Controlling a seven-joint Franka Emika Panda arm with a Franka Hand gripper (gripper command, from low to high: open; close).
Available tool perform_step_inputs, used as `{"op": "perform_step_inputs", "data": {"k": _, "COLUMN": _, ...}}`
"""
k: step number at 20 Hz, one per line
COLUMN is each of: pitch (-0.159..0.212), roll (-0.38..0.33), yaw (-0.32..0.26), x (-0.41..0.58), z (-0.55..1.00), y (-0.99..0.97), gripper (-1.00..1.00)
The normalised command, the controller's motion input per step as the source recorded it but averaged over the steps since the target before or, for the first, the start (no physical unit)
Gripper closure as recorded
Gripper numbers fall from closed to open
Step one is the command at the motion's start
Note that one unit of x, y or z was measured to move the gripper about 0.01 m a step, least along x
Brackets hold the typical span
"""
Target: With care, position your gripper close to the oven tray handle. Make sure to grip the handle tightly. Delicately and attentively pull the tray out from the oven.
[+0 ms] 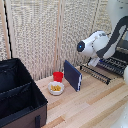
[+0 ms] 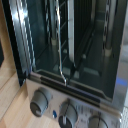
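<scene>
One bulky white arm bends down from the exterior view's upper right, its hand (image 1: 94, 62) lowered at the front bar of the tray (image 1: 111, 66); whether its fingers are closed cannot be told. Near the bench's (image 1: 95, 105) middle, a white bowl (image 1: 56, 88) holds something yellow, beside a red cup (image 1: 58, 76) and an upright dark blue slab (image 1: 72, 75). At the left edge stands an open black case (image 1: 20, 95). The wrist view shows the oven (image 2: 70, 60) cavity, wire bars and knobs (image 2: 40, 101).

No text, label or number can be read anywhere.
</scene>
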Motion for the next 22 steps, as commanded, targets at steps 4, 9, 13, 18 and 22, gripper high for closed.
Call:
{"op": "perform_step_inputs", "data": {"k": 4, "pitch": 0.061, "roll": -0.060, "yaw": 0.203, "x": 0.070, "z": -0.13, "y": -0.59, "gripper": -1.00}}
{"op": "perform_step_inputs", "data": {"k": 9, "pitch": 0.042, "roll": -0.058, "yaw": 0.170, "x": 0.004, "z": -0.03, "y": -0.57, "gripper": -1.00}}
{"op": "perform_step_inputs", "data": {"k": 13, "pitch": 0.076, "roll": -0.011, "yaw": 0.102, "x": 0.085, "z": 0.00, "y": -0.53, "gripper": -1.00}}
{"op": "perform_step_inputs", "data": {"k": 18, "pitch": 0.099, "roll": 0.005, "yaw": 0.062, "x": 0.142, "z": 0.00, "y": -0.51, "gripper": -1.00}}
{"op": "perform_step_inputs", "data": {"k": 22, "pitch": 0.085, "roll": 0.036, "yaw": 0.009, "x": 0.181, "z": 0.00, "y": -0.39, "gripper": 1.00}}
